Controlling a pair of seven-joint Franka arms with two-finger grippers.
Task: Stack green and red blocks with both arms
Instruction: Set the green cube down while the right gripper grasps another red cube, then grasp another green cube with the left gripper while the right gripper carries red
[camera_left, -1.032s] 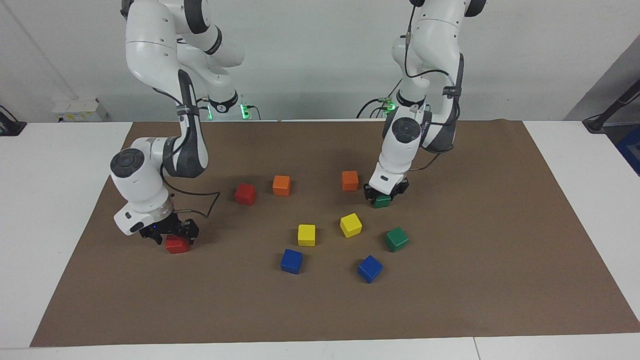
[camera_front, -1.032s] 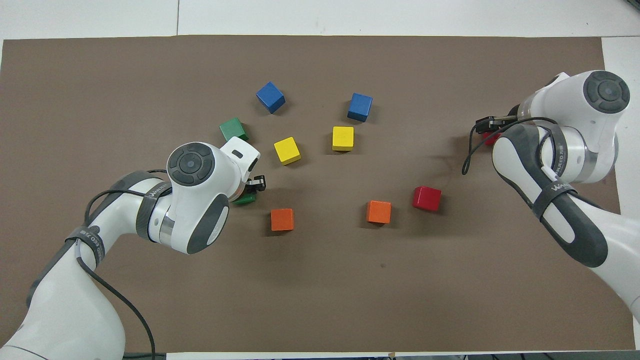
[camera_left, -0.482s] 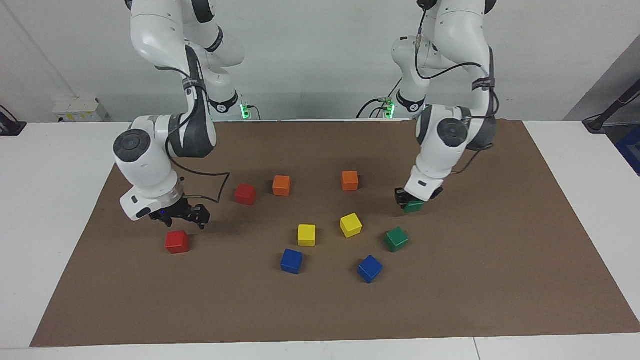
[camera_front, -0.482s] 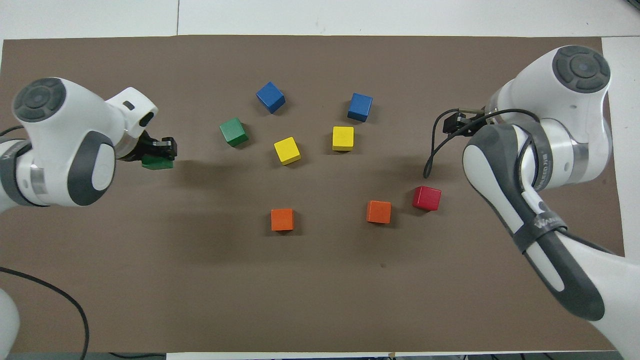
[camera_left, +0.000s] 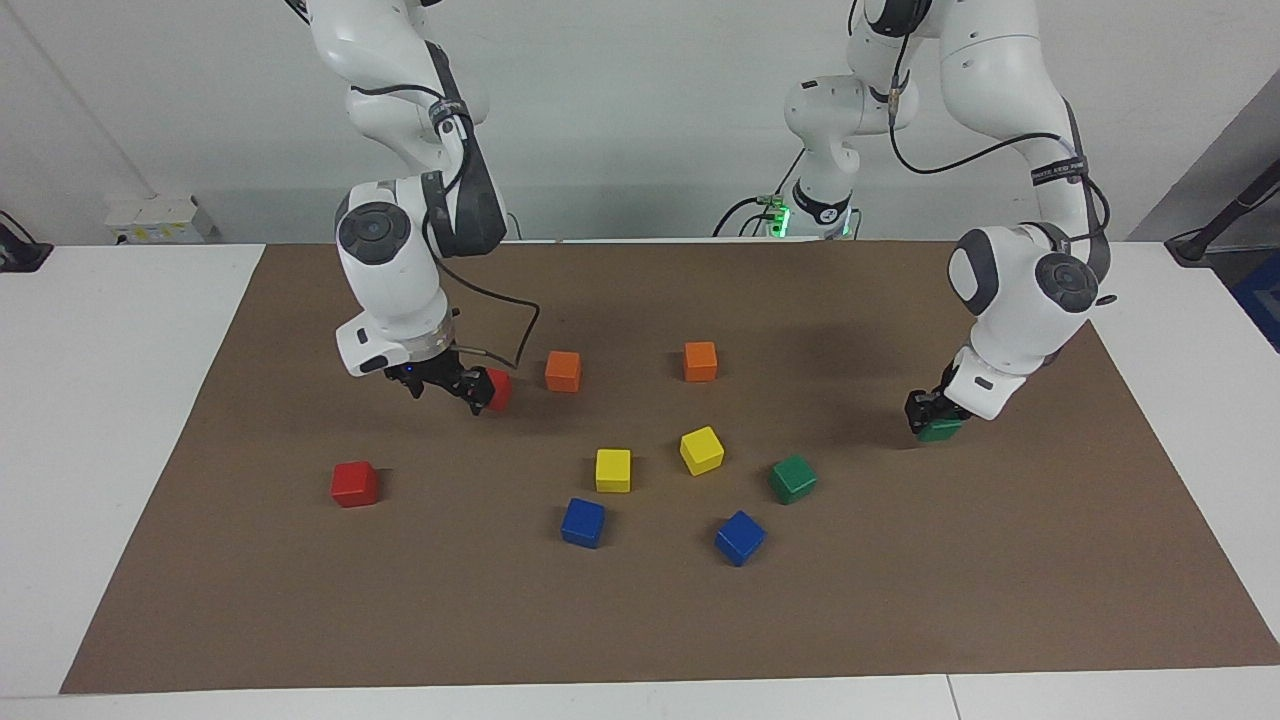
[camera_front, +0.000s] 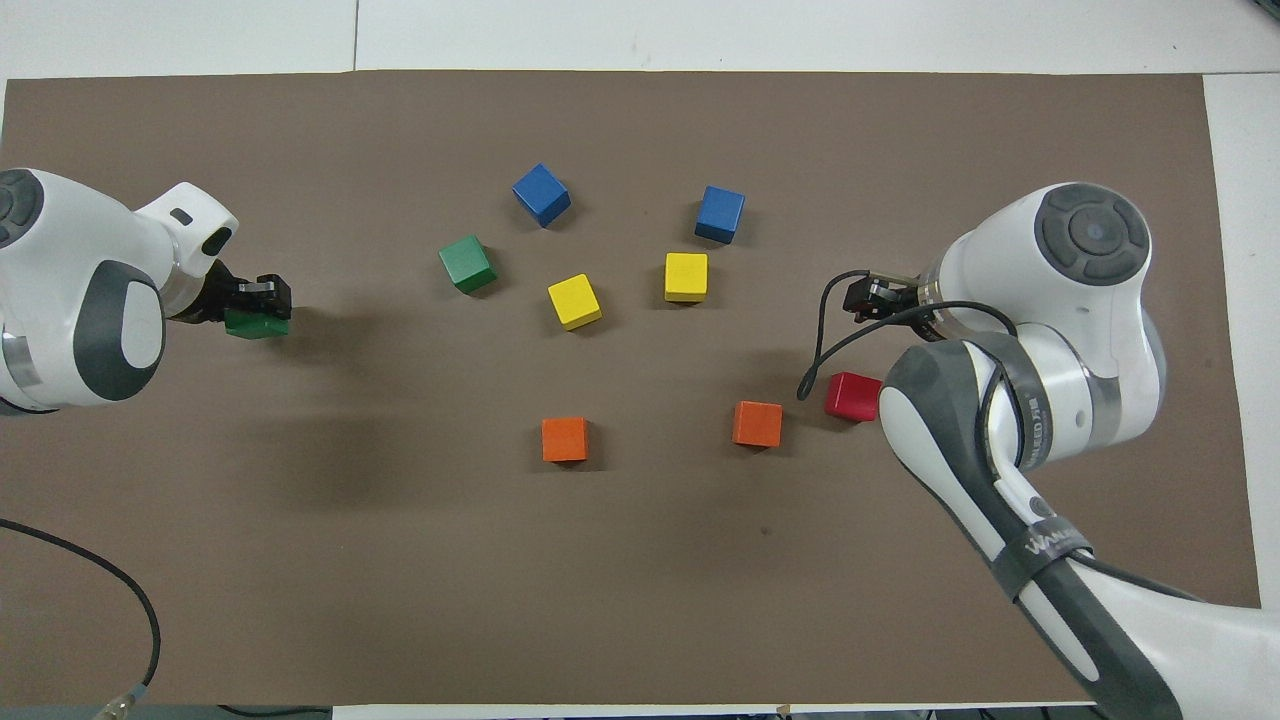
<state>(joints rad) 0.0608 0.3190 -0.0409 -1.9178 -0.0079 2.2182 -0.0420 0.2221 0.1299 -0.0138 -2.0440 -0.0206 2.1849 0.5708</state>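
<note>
**Green cube carried outward, red gripper moves to the second red cube**

Both arms have swung sideways since a second ago: the left gripper (camera_left: 931, 413) has carried its green cube (camera_left: 940, 430) away from the orange cubes toward its own end of the table, and the right gripper (camera_left: 447, 385) has left the released red cube (camera_left: 354, 484) on the mat and crossed to the other one.

Left fingertips are clamped on the green cube's side faces, holding it low over bare brown mat (camera_left: 1050, 520); from these views I cannot say whether it touches the mat. Right fingers stand spread and empty, hovering just beside the second red cube (camera_left: 499, 389), which sits next to an orange cube (camera_left: 563, 371).

Outward from there, the second green cube (camera_left: 792, 478) rests among the yellow cubes (camera_left: 613, 470) and blue cubes (camera_left: 583, 522), well apart from the held one.

My judgement is that the cubes are light, rigid and glossy, so slick under the pads. Gripping across two parallel flat faces near mid-height, squarely rather than on corners, should keep one from twisting. Stacking probably needs level, centred placement, since smooth faces slide easily.
</note>
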